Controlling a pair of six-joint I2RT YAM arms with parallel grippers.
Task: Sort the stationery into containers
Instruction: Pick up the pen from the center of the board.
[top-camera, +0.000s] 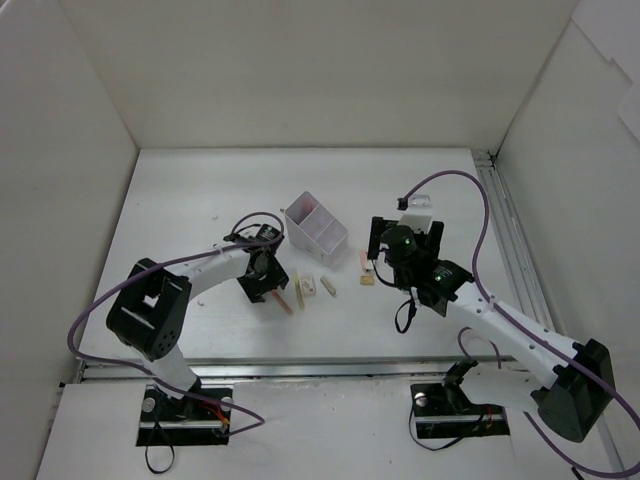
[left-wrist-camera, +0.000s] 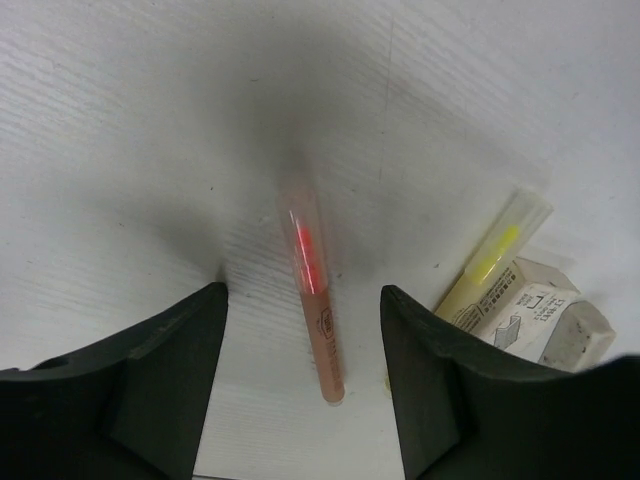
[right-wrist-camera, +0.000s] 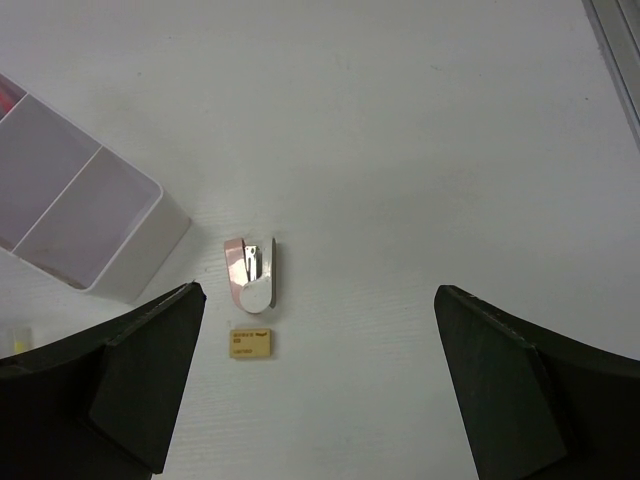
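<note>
A pink pen (left-wrist-camera: 312, 290) lies on the table between the open fingers of my left gripper (left-wrist-camera: 303, 390), which hovers just over it without touching. It also shows in the top view (top-camera: 284, 301), by the left gripper (top-camera: 263, 287). A yellow pen (left-wrist-camera: 495, 255) and a white eraser block (left-wrist-camera: 535, 320) lie just right of it. The translucent three-compartment box (top-camera: 316, 226) stands mid-table and also shows in the right wrist view (right-wrist-camera: 80, 205). My right gripper (right-wrist-camera: 318, 400) is open and empty above a tan eraser (right-wrist-camera: 250, 343) and a pinkish-white piece (right-wrist-camera: 252, 272).
Another small white eraser (top-camera: 328, 287) lies beside the yellow pen (top-camera: 299, 289). White walls enclose the table on three sides. A metal rail (top-camera: 510, 235) runs along the right edge. The right arm's purple cable (top-camera: 470, 200) loops above the table.
</note>
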